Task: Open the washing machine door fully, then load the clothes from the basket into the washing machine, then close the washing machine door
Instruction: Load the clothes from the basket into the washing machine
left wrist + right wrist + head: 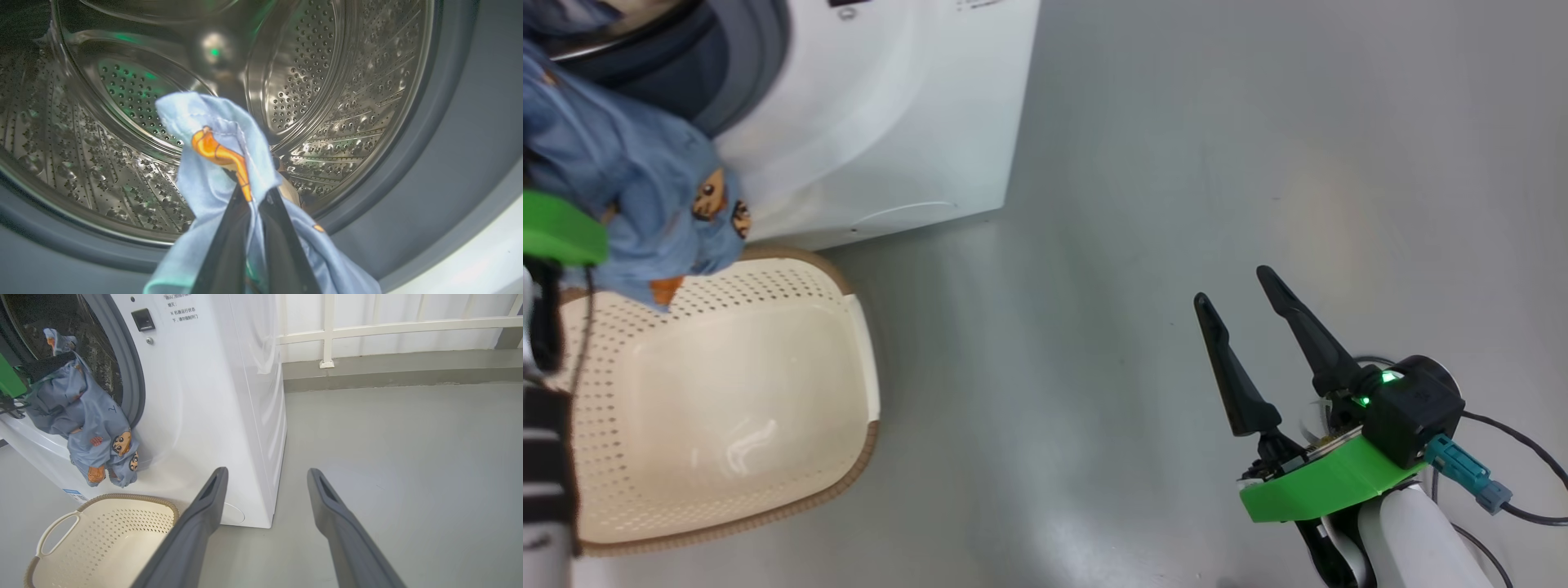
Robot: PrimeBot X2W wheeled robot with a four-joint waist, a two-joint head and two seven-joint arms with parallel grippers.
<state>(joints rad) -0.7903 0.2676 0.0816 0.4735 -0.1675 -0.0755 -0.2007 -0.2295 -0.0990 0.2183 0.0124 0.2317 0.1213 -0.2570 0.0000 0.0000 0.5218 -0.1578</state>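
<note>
One washing machine (890, 106) is seen on the grey floor (1176, 163), and the mouth of its one steel drum (347, 102) stands uncovered, ringed by one grey-blue gasket (449, 143). One garment (90, 416) is counted: light blue, with orange prints and two cartoon faces on its lower folds. It is pinched between the two dark fingers of the left gripper (255, 196), whose jaws are closed narrowly on the cloth. The garment's upper part is held at the mouth of the drum, just above the gasket's lower lip. The rest is draped down the white front of the machine, above the basket's far rim.

One basket (862, 359), cream and perforated with a brown rim, is set on the floor against the foot of the machine's front, near its lower right corner. One of its handles is seen in the right wrist view.

The right gripper (1232, 286) is held over bare floor, well apart from the machine and the basket, with its two fingers spread wide and nothing between them. One round service flap (233, 512) and one blue label (73, 495) are seen low on the machine's front. One white railing (388, 328) is seen along the floor's far edge.
</note>
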